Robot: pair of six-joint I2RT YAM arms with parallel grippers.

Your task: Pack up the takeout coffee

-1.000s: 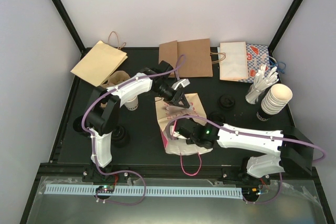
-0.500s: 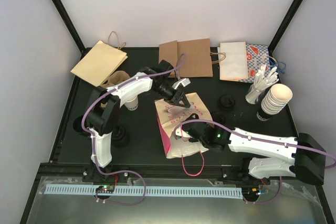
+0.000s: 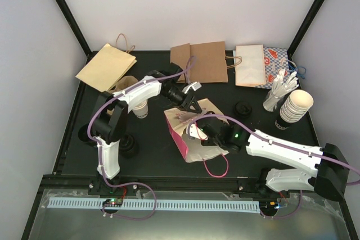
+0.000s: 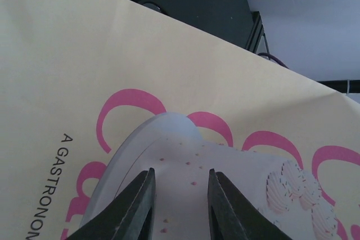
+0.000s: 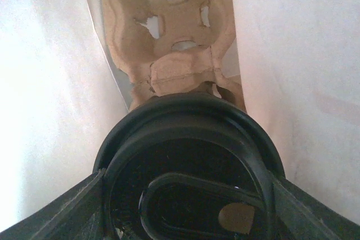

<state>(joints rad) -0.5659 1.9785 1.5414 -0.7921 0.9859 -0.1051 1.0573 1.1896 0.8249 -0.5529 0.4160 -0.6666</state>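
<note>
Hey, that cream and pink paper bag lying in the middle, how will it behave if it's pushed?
The paper bag probably flexes and crumples; its wall lies nearly flat under the left gripper. It likely slides easily, being light. The lidded cup in the right gripper may shove it along.

The paper bag's (image 5: 45, 82) walls crowd the lidded cup (image 5: 185, 161); cardboard carrier (image 5: 169, 43) blocks ahead.

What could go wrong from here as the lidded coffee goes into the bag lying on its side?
The bag lies on its side, so the black-lidded cup in the right gripper seems tipped sideways; it may leak or shed its lid.
The cardboard carrier deep inside looks crumpled; the cup could snag instead of seating.
The left gripper is only on the bag's upper face; if the paper slips, the mouth may collapse.
</note>
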